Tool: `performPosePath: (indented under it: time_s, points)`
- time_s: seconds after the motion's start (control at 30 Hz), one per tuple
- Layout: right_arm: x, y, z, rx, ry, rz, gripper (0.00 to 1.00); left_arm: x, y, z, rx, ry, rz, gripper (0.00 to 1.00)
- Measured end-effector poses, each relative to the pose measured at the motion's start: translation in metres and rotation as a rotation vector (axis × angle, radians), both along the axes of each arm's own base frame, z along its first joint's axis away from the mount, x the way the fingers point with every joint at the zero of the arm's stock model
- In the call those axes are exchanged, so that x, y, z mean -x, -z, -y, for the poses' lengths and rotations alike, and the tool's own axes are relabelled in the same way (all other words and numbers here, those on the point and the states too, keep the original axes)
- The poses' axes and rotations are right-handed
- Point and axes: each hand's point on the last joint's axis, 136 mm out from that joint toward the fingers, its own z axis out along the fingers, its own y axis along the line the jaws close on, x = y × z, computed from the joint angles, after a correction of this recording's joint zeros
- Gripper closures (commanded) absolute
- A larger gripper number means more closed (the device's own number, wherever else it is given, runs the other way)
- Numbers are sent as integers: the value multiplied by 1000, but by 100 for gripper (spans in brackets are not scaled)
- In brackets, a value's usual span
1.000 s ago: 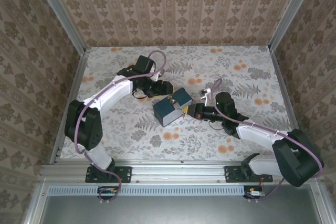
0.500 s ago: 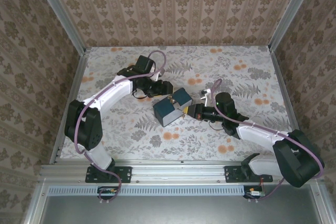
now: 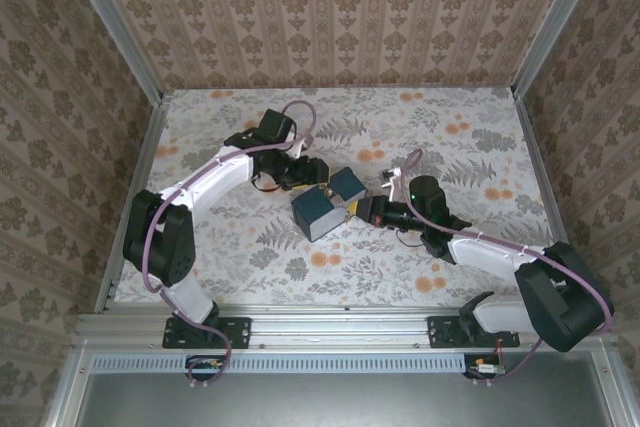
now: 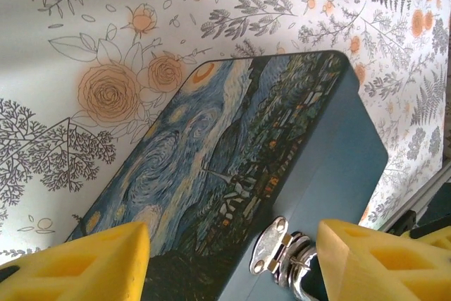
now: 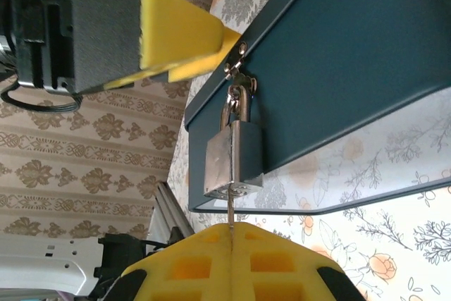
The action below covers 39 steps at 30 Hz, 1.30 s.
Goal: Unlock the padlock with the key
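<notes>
Right wrist view: the padlock (image 5: 233, 154) hangs by its shackle from the hasp (image 5: 238, 53) of the blue box (image 5: 352, 54), just beyond the right gripper (image 5: 232, 234). That gripper's yellow fingers are pressed together on the key (image 5: 231, 211), whose blade is in the lock's base. Box lid down, contents hidden; left gripper (image 4: 232, 262) spread wide, a finger either side of the box's hasp end, contact unclear.

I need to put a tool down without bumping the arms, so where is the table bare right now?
The table is bare far right, beyond the right arm, and along the near rail. The middle is crowded: left gripper, blue box, padlock and right gripper holding the key all meet there.
</notes>
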Motion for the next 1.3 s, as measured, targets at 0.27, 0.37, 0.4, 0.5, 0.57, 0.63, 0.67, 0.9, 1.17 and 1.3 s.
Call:
performPosePath:
  time_s: [0.27,0.37,0.4,0.5,0.57,0.63,0.67,0.9,1.17,1.3]
  points:
    - [-6,-4,2,-8,34,12,100,7,8,-2,-3,-5,-34,35]
    - [-8,0,3,0,45,6,100,11,6,-2,7,-11,-42,36]
    - [-9,2,3,3,48,2,100,12,5,-1,12,-10,-39,36]
    - [-9,5,2,6,45,-4,100,17,0,1,20,-8,-31,36]
    - [-9,5,0,4,41,0,100,17,-3,1,23,-10,-24,36]
    - [-8,6,-1,4,37,-1,100,18,-4,1,25,-9,-19,36]
    - [-8,6,-2,2,34,2,100,18,-4,1,23,-10,-18,36]
    - [-9,5,-7,-5,24,15,100,18,-3,2,23,-11,-18,38]
    - [-15,-3,4,26,102,57,100,24,-3,7,34,-11,-35,38]
    - [-18,0,9,54,131,62,100,26,-3,10,40,-5,-43,39]
